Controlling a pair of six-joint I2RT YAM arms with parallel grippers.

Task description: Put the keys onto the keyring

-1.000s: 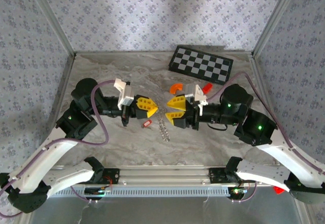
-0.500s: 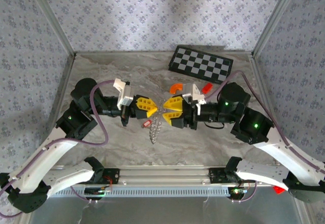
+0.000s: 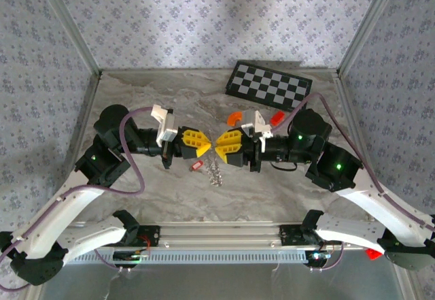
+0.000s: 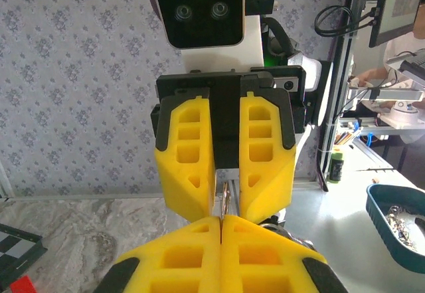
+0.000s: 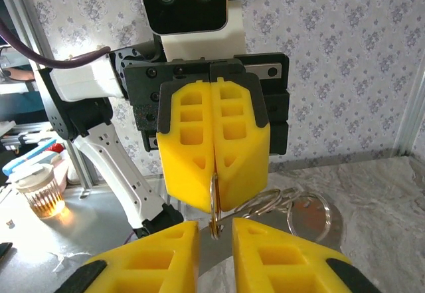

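Top external view: the left claw (image 3: 203, 145) is clamped on the keyring (image 3: 216, 173), which hangs between the two claw tips at mid-bench (image 3: 272, 191). The right claw (image 3: 219, 147) stands slightly apart around its ring. The red key (image 3: 197, 166) lies just left of the keyring.

The right gripper (image 3: 219, 147) moved left, closer to the left gripper (image 3: 206, 145), until their yellow tips almost met. Its jaws came nearer together, with a small gap left. The keyring (image 3: 216, 173) below them shifted left, then back right.
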